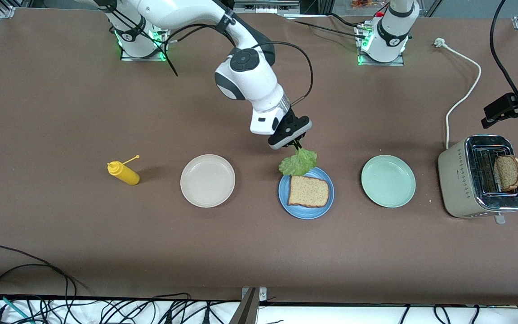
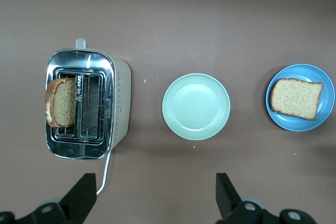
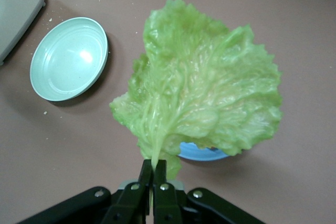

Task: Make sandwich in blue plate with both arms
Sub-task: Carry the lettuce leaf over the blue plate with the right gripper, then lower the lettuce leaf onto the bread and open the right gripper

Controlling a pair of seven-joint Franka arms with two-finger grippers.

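My right gripper [image 1: 296, 145] is shut on the stem of a ruffled green lettuce leaf [image 1: 298, 163] and holds it over the edge of the blue plate [image 1: 284, 198] nearest the robots. One brown bread slice [image 1: 309, 191] lies flat on that plate. A second slice [image 1: 508, 172] stands in the toaster [image 1: 454, 180]. In the right wrist view the gripper [image 3: 159, 165] pinches the leaf [image 3: 205, 103], which hides most of the blue plate [image 3: 202, 153]. My left gripper [image 2: 155, 184] is open and empty, high over the table, and shows at the right edge of the front view.
A mint-green plate [image 1: 388, 181] lies between the blue plate and the toaster. A cream-white plate [image 1: 207, 180] and a yellow squeeze bottle [image 1: 123, 173] lie toward the right arm's end. The toaster's white cord [image 1: 463, 90] runs toward the robots. My open left gripper hangs above the toaster.
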